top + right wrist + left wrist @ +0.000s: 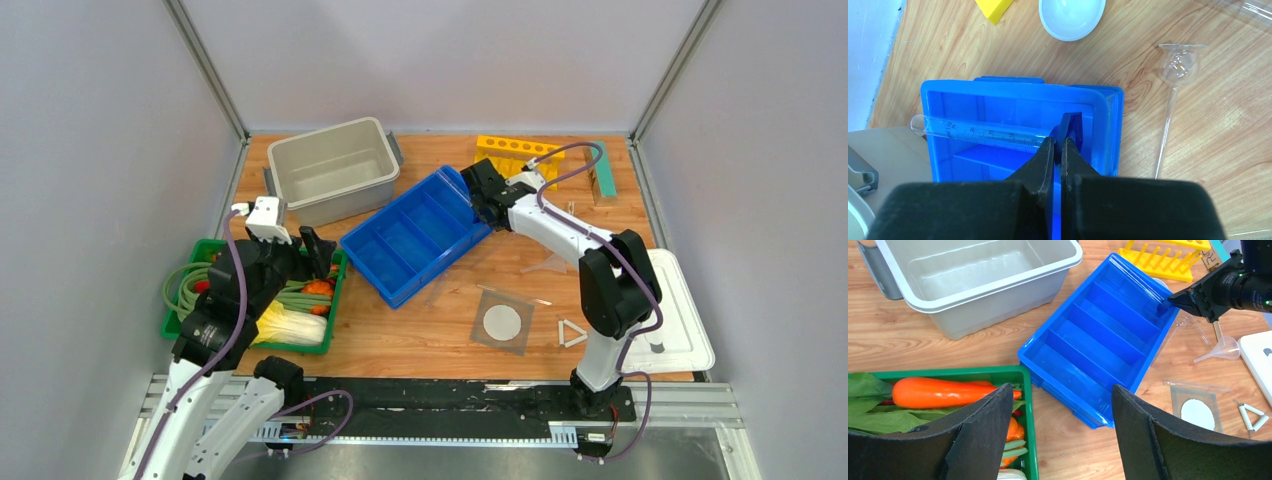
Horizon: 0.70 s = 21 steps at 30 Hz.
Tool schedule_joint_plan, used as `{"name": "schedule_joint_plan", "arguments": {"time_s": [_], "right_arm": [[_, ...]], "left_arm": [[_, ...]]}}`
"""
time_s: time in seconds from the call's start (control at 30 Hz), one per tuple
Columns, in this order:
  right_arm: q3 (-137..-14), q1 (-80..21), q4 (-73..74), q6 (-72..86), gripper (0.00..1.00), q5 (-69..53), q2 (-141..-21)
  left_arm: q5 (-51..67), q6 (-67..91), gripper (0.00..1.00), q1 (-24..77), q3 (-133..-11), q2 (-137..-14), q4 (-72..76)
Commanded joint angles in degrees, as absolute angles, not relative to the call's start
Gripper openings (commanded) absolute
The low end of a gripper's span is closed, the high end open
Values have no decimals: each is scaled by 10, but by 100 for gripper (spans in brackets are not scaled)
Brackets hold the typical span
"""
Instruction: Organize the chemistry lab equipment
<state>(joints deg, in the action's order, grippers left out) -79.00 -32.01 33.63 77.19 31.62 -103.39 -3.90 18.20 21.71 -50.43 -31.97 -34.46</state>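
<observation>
My right gripper is shut on the blue base of a clear graduated cylinder, the blue-tipped tool, which lies across the end compartment of the blue divided bin. From above, that gripper sits at the bin's far right end. The grey square mesh with white disc, the white triangle and a clear funnel lie on the wood. A round white dish and a thin clear bulb-topped rod lie beside the bin. My left gripper hangs open and holds nothing, over the green tray's edge.
A grey tub stands at the back left and a yellow rack at the back. The green tray holds a carrot and other vegetables. A white lid lies at the right edge.
</observation>
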Motion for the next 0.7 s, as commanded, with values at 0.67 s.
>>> {"name": "schedule_joint_plan", "arguments": {"time_s": [0.67], "right_arm": [[-796,-330,373,771,9,357,-1037]], "left_arm": [[-34,191,79,215,-516,-326,-324]]}}
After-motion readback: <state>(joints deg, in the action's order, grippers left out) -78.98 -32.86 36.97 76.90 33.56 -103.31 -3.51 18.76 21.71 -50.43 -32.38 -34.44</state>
